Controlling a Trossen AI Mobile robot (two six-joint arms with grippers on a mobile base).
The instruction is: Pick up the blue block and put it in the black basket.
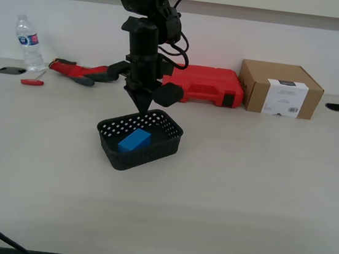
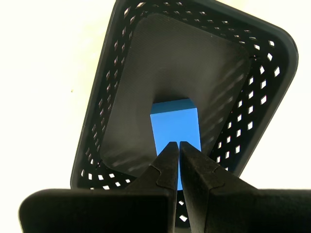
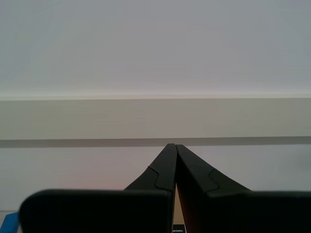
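Exterior view: the bright light-blue rectangular block [image 1: 134,140] lies inside the shallow perforated black plastic basket [image 1: 161,143] on the pale table [image 1: 242,192]. My first tool [image 1: 142,108] hangs point-down over the basket's 12 o'clock rim.

First wrist view: that tool's [image 2: 175,143] tips are closed together, empty, above the block [image 2: 175,124].

Second wrist view: my second tool [image 3: 172,145], likewise closed and empty, faces a blank wall [image 3: 155,48].

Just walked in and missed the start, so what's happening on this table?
The blue block already lies inside the black basket on the table. My first gripper hangs just above the basket, jaws shut and empty, over the block. My second gripper is shut too, facing a blank wall. A red tool case and a cardboard box sit behind.
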